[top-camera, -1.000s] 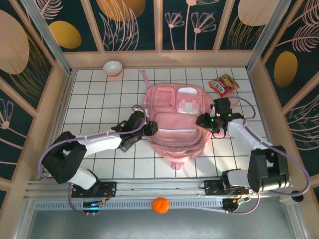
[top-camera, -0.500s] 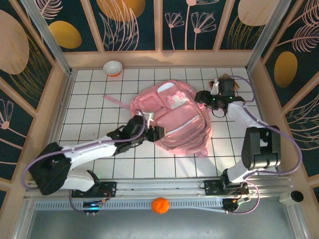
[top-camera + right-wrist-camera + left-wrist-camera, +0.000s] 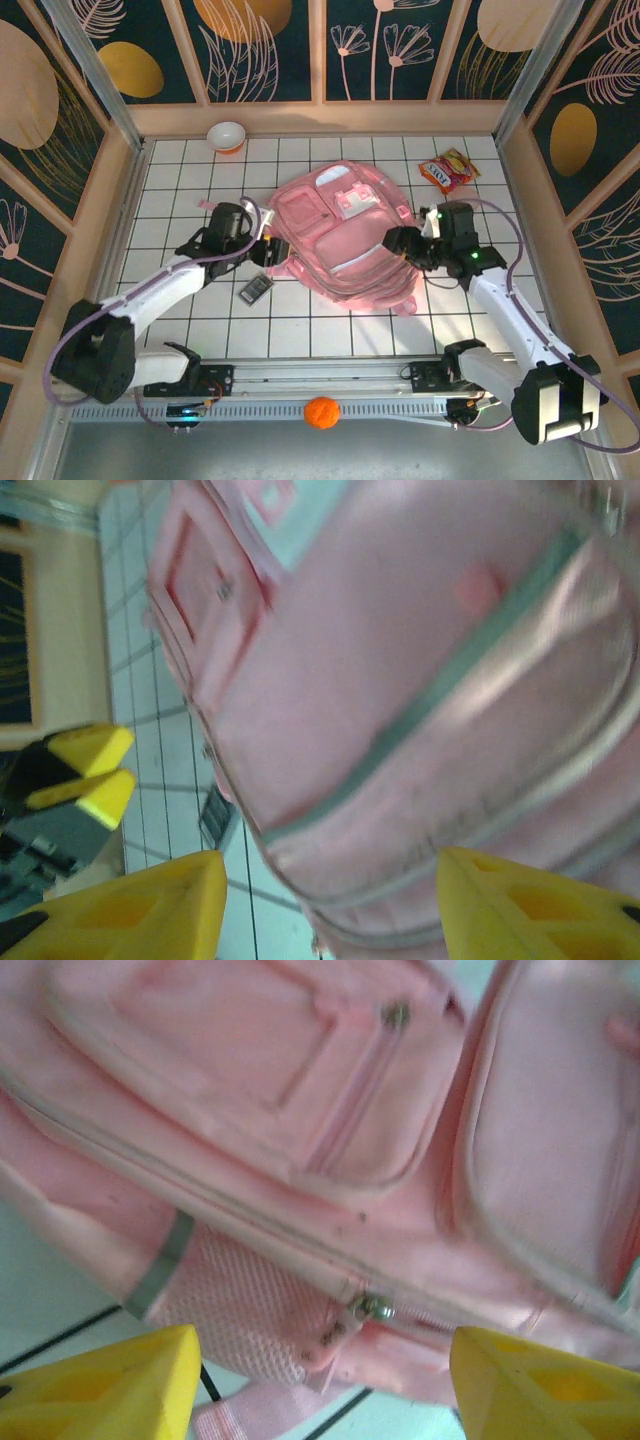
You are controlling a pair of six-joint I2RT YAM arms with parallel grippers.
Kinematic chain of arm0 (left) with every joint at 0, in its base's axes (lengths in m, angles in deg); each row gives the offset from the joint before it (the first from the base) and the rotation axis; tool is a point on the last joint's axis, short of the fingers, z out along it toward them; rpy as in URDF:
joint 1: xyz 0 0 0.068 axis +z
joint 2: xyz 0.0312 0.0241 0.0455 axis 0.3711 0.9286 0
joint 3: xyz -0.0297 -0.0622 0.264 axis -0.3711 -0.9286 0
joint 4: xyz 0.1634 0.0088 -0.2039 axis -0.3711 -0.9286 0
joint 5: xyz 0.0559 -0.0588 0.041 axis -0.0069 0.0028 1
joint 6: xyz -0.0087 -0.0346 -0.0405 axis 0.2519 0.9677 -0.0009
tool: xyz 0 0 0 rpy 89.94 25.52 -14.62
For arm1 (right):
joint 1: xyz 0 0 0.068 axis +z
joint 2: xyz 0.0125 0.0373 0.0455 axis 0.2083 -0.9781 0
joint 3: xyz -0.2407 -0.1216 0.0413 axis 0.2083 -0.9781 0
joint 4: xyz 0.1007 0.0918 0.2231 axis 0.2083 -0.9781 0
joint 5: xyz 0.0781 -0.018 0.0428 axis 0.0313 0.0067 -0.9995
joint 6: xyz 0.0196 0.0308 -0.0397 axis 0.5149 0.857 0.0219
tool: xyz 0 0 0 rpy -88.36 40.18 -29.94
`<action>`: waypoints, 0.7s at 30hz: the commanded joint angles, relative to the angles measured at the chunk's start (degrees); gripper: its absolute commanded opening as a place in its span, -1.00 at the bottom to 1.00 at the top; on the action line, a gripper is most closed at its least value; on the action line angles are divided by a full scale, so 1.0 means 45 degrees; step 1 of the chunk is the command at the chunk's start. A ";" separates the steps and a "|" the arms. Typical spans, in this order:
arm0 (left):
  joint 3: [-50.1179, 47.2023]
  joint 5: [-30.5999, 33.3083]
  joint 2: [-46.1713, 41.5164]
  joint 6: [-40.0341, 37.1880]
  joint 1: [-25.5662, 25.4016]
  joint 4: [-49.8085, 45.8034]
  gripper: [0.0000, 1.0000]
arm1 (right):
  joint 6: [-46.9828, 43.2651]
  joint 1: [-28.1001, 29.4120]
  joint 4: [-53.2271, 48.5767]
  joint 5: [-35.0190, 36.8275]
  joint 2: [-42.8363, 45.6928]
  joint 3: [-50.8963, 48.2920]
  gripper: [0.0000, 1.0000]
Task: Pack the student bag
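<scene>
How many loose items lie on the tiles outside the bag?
3: bowl far left, snack packet far right, small dark item left of the student bag. Others may be hidden under it.

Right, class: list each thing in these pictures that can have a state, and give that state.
student bag: lying flat, front pockets up.
bowl: upright, looks empty.
snack packet: lying flat.
small dark item: flat on the table, beside the student bag.
orange ball: resting on the front rail.
left gripper: open, holding nothing.
right gripper: open, at the student bag's edge.
</scene>
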 commanded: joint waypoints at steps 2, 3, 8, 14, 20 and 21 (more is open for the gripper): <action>0.0783 -0.0944 0.0960 -0.2031 0.0056 -0.0937 0.34 | 0.1530 0.0495 -0.0564 -0.0924 0.0386 -0.0484 0.18; 0.0835 -0.0862 0.1162 -0.2237 0.0051 -0.0913 0.35 | 0.1611 0.0558 -0.0492 -0.0958 0.0414 -0.0581 0.18; 0.1159 -0.0753 0.2003 -0.5062 0.0051 -0.1559 0.30 | 0.1687 0.0645 -0.0148 -0.1088 0.0361 -0.0804 0.18; 0.1426 -0.0909 0.2532 -0.9114 0.0051 -0.2190 0.32 | 0.1661 0.0742 -0.0196 -0.0989 0.0262 -0.0772 0.18; 0.2326 -0.1381 0.3982 -1.0675 0.0058 -0.3003 0.29 | 0.1716 0.0937 -0.0219 -0.0739 0.0313 -0.0678 0.18; 0.2381 -0.1554 0.4096 -1.0671 0.0051 -0.2876 0.26 | 0.1738 0.0964 -0.0232 -0.0683 0.0357 -0.0676 0.18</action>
